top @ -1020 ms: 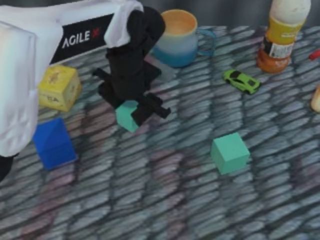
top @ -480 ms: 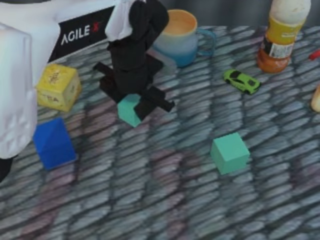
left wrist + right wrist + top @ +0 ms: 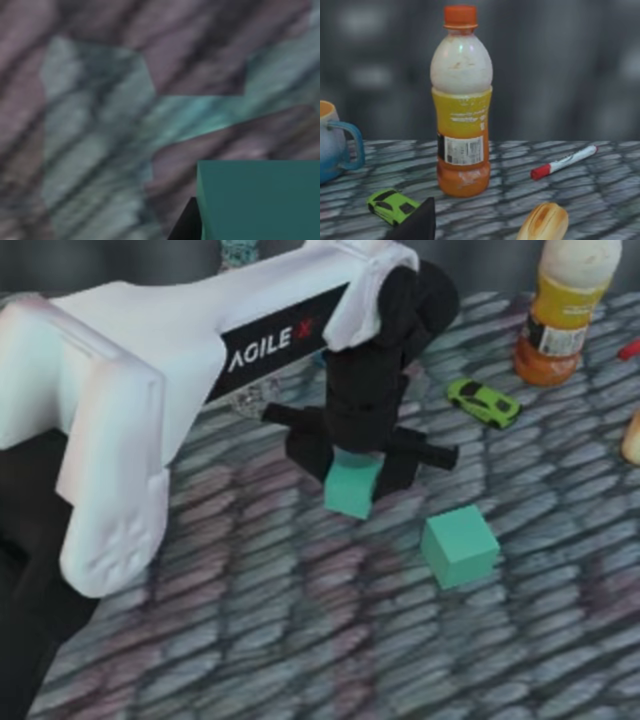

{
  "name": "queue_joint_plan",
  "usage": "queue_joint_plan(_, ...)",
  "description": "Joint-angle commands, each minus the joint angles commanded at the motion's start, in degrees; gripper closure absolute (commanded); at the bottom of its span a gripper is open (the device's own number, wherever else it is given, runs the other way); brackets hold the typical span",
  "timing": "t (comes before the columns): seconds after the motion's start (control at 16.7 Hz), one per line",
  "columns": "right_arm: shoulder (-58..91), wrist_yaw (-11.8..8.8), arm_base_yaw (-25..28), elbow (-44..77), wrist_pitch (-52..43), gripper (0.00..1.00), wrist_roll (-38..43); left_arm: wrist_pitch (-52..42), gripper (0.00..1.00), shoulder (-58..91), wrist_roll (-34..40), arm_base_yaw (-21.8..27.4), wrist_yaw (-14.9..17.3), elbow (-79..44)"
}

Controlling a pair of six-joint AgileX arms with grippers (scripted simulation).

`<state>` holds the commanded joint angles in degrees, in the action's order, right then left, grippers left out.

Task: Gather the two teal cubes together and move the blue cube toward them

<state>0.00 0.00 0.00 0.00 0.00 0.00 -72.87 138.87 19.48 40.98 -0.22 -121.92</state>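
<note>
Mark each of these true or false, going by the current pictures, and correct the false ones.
1. The left gripper holds the smaller matte teal cube. True.
2. The two teal cubes touch. False: the larger teal cube sits apart, toward the table's right.
3. The small green toy car lies between the orange juice bottle and the left gripper. True.
4. The orange bottle lies on its side. False: it stands upright, cap up.
5. The red-capped marker lies inside the blue mug. False: it lies on the table, past the bottle from the mug.
</note>
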Motion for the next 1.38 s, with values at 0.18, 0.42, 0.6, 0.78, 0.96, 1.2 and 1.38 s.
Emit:
queue_joint_plan(0.18, 0.0, 0.0, 0.0, 0.0, 0.0, 0.0, 0.0, -3.1, 1.0, 2.4, 15.1, 5.1, -0.3, -4.7)
queue_joint_plan(0.42, 0.0, 0.0, 0.0, 0.0, 0.0, 0.0, 0.0, -5.7, 1.0, 4.0, 28.9, 10.4, -0.6, -9.6)
queue_joint_plan(0.6, 0.0, 0.0, 0.0, 0.0, 0.0, 0.0, 0.0, -6.3, 1.0, 4.1, 32.8, 12.2, -0.8, -11.2)
queue_joint_plan(0.78, 0.0, 0.0, 0.0, 0.0, 0.0, 0.0, 0.0, -6.3, 1.0, 4.1, 33.0, 12.3, -0.8, -11.2)
queue_joint_plan(0.96, 0.0, 0.0, 0.0, 0.0, 0.0, 0.0, 0.0, -5.3, 1.0, 3.9, 32.7, 12.1, -0.8, -10.1)
queue_joint_plan(1.2, 0.0, 0.0, 0.0, 0.0, 0.0, 0.0, 0.0, 3.1, 1.0, 4.6, 32.8, 12.0, -0.8, -2.9)
queue_joint_plan(1.38, 0.0, 0.0, 0.0, 0.0, 0.0, 0.0, 0.0, 8.0, 1.0, 5.3, 32.8, 12.1, -0.8, 1.8)
